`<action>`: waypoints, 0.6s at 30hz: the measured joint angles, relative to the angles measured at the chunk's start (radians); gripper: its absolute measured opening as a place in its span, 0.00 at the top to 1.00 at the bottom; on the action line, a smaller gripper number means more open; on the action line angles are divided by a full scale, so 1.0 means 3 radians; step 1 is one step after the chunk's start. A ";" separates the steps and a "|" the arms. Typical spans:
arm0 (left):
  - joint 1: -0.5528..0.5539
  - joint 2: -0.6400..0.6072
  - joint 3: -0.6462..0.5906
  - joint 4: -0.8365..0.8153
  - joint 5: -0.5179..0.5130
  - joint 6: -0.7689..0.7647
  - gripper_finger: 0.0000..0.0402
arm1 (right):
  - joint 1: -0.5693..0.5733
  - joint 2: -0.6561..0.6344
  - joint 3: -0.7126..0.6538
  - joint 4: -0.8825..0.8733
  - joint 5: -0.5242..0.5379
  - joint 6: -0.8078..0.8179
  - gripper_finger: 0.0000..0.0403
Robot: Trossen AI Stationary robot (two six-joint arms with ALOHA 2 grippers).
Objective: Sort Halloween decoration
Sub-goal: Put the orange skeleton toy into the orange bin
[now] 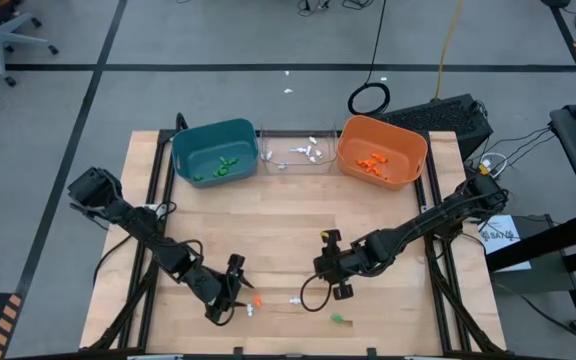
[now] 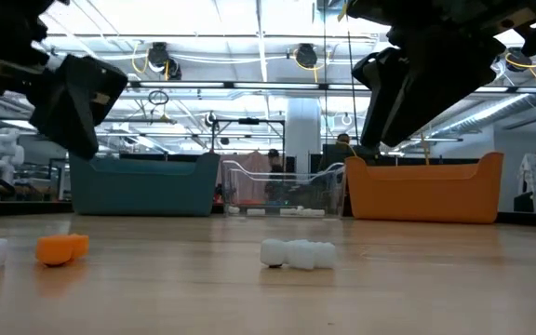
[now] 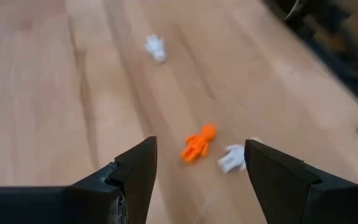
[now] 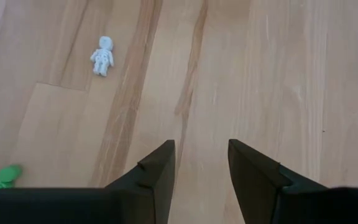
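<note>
Mostly the sorting looks done: green trinkets lie in the teal bin (image 1: 214, 152), white ones in the clear bin (image 1: 296, 153) and orange ones in the orange bin (image 1: 382, 151), all along the far edge of the table (image 1: 288, 225). Near the table's front edge four pieces remain: an orange figure (image 3: 198, 144) with a white one (image 3: 232, 158) just beside it, another white skeleton (image 4: 102, 55) and a green piece (image 1: 339, 319). The left hand (image 1: 238, 287) hovers spread over the orange figure, while the right hand (image 1: 334, 263) hangs spread and empty farther toward the table's middle.
</note>
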 joint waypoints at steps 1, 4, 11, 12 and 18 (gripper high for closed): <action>0.0001 0.0000 0.0000 0.0051 0.0026 0.0005 0.40 | 0.0000 -0.0001 0.0000 0.0009 0.0000 -0.0001 0.67; 0.0002 0.0000 0.0000 0.0157 0.0043 0.0037 0.40 | 0.0000 -0.0001 0.0000 0.0047 0.0001 -0.0032 0.67; 0.0011 0.0139 0.0000 0.0335 0.0041 0.0134 0.44 | 0.0000 -0.0001 0.0000 0.0095 0.0001 -0.0038 0.67; 0.0012 0.0193 0.0001 0.0376 0.0042 0.0173 0.46 | 0.0000 -0.0001 0.0000 0.0094 0.0003 -0.0040 0.67; 0.0024 0.0467 0.0101 0.0392 -0.0005 0.0373 0.55 | 0.0000 0.0000 0.0000 0.0096 0.0003 -0.0078 0.67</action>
